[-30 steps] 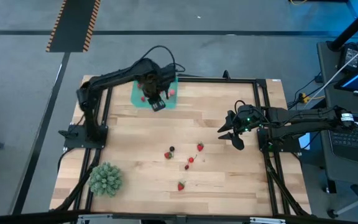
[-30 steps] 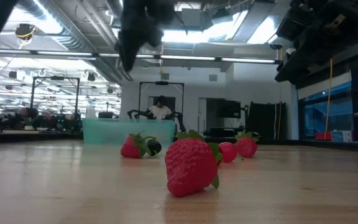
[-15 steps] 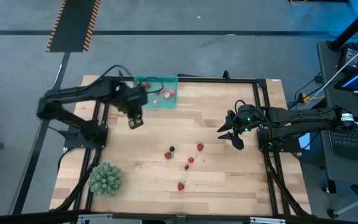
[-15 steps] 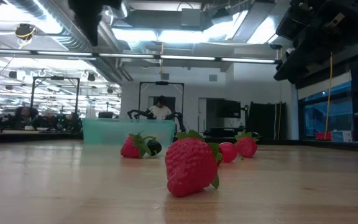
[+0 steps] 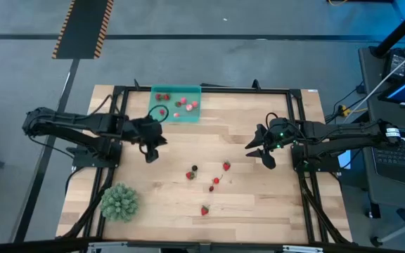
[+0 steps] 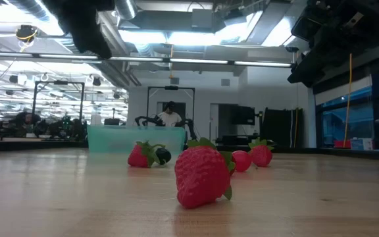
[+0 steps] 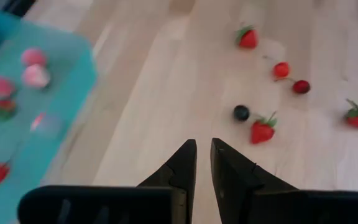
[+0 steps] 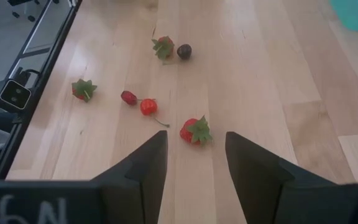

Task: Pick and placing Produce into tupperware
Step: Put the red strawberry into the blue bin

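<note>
Strawberries (image 5: 204, 209) lie loose on the wooden surface (image 5: 259, 211): one nearest the front edge, then a small cluster of red fruits (image 5: 215, 180) and a dark berry (image 5: 195, 169) mid-surface. Beyond these, the left gripper (image 5: 151, 156) hangs with its jaws nearly together and empty, between the cluster and the teal tupperware (image 5: 162, 111) at the far edge, which holds several fruits. The right gripper (image 5: 259, 153) waits on the right, jaws partly open, empty. A spiky green ball (image 5: 120, 202) sits near left. This looks like the left arm drawing back from the tupperware; the left jaws would need to open to take another fruit.
</note>
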`<state>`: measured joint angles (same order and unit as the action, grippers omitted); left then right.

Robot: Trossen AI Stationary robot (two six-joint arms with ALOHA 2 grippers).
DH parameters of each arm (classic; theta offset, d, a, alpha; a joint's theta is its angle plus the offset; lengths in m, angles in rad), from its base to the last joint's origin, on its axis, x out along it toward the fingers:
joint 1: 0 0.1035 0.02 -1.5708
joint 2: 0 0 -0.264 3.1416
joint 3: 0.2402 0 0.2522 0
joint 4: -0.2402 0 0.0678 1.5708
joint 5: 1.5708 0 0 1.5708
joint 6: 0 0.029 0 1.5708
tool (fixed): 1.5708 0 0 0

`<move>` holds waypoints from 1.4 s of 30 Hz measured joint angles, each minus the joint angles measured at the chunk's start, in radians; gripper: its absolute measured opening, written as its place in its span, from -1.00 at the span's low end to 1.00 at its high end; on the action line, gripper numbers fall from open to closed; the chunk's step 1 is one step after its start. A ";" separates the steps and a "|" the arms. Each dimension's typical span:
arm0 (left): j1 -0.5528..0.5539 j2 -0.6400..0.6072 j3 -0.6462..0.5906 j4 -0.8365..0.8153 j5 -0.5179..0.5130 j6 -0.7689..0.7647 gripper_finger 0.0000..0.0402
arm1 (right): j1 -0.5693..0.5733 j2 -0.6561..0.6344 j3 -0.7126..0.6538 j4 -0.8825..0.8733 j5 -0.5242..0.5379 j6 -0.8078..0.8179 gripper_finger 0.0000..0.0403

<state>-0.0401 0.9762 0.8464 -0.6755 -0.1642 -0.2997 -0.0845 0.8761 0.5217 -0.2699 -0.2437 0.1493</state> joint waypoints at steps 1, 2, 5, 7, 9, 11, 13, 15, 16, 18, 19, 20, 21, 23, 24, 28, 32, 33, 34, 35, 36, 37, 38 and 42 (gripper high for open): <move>-0.010 -0.005 -0.035 0.055 -0.001 0.016 -0.81 | 0.000 0.000 0.000 0.005 0.007 0.000 -0.18; -0.018 -0.009 -0.065 0.110 -0.003 0.036 -0.82 | 0.000 0.001 0.000 0.014 0.015 0.000 -0.18; -0.032 -0.009 -0.148 0.301 -0.007 0.112 -0.86 | 0.000 0.003 0.000 0.042 0.039 0.000 -0.18; -0.034 -0.006 -0.188 0.412 -0.008 0.149 -0.88 | 0.000 0.008 0.000 0.084 0.048 -0.003 -0.18; -0.033 -0.003 -0.213 0.484 -0.008 0.157 -0.90 | 0.000 0.009 0.000 0.134 0.087 -0.031 -0.18; -0.033 -0.003 -0.228 0.515 -0.008 0.148 -0.91 | 0.000 0.012 0.001 0.166 0.106 -0.050 -0.15; -0.034 -0.003 -0.232 0.514 -0.008 0.145 -0.93 | 0.000 0.016 0.001 0.189 0.108 -0.052 -0.08; -0.035 -0.003 -0.235 0.514 -0.008 0.145 -0.95 | 0.000 0.018 0.001 0.203 0.108 -0.052 0.02; -0.035 -0.003 -0.235 0.512 -0.008 0.145 -0.96 | 0.000 0.018 0.001 0.203 0.108 -0.052 0.07; -0.035 -0.003 -0.235 0.511 -0.008 0.145 -0.98 | 0.000 0.018 0.001 0.201 0.107 -0.046 0.17; -0.035 -0.003 -0.235 0.511 -0.008 0.145 -0.99 | 0.000 0.018 0.001 0.200 0.108 -0.046 0.21; -0.035 -0.003 -0.235 0.511 -0.008 0.150 -0.99 | 0.000 0.018 0.001 0.200 0.107 -0.052 0.24; -0.035 -0.003 -0.235 0.511 -0.008 0.154 -1.00 | 0.000 0.018 0.001 0.200 0.107 -0.058 0.27; -0.034 -0.003 -0.235 0.505 -0.008 0.153 -0.99 | 0.000 0.018 0.001 0.199 0.107 -0.059 0.30; -0.034 -0.003 -0.235 0.504 -0.008 0.153 -0.99 | 0.000 0.018 0.001 0.199 0.107 -0.049 0.31; -0.034 -0.002 -0.235 0.504 -0.010 0.152 -0.94 | 0.000 0.018 0.001 0.202 0.103 0.059 0.31; -0.035 -0.002 -0.235 0.505 -0.005 0.152 -0.89 | 0.008 0.019 0.001 0.213 0.104 0.077 0.31; -0.035 -0.002 -0.235 0.505 -0.004 0.152 -0.88 | 0.011 0.019 0.001 0.218 0.103 0.076 0.31; -0.035 -0.002 -0.235 0.505 -0.004 0.152 -0.87 | 0.012 0.020 0.001 0.221 0.104 0.076 0.31; -0.035 -0.002 -0.235 0.505 -0.004 0.152 -0.85 | 0.015 0.024 0.001 0.222 0.110 0.077 0.31; -0.035 -0.002 -0.235 0.504 -0.004 0.151 -0.84 | 0.018 0.032 0.001 0.222 0.124 0.078 0.31; -0.035 -0.002 -0.235 0.505 -0.004 0.151 -0.83 | 0.021 0.044 0.001 0.222 0.142 0.078 0.31; -0.035 -0.002 -0.235 0.505 -0.004 0.151 -0.82 | 0.023 0.062 0.001 0.222 0.157 0.077 0.31; -0.035 -0.002 -0.235 0.505 -0.003 0.150 -0.79 | 0.025 0.173 0.001 0.221 0.172 0.075 0.31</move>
<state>-0.0750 0.9741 0.6111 -0.1707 -0.1677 -0.1493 -0.0597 1.0486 0.5222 -0.0488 -0.0719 0.2243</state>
